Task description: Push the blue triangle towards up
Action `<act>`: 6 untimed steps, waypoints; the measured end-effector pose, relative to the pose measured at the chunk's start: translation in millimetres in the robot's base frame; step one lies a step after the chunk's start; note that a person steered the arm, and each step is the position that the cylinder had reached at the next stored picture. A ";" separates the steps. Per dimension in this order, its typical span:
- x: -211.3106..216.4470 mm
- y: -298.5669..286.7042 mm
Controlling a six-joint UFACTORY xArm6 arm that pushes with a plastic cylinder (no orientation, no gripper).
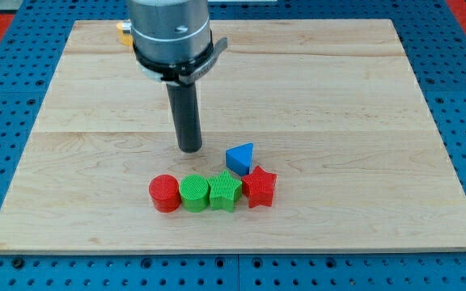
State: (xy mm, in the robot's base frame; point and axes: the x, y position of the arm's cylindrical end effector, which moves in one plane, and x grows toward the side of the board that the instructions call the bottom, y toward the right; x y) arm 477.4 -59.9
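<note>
Here you see the blue triangle (240,157) on the pale wooden table (338,97), touching the ribbed red star (259,187). The tool is a smooth dark rod, holding nothing; my tip (190,149) stands just left of the triangle, with open wood above

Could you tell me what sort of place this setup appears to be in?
Probably a robotics lab bench: a wooden board sits on a blue perforated base, with my tip just left of the blue triangle above a row of toy blocks.
</note>
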 end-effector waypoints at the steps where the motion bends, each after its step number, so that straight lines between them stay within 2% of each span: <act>1: 16.2 32.2; 3: 27.4 58.2; 6: 8.6 148.6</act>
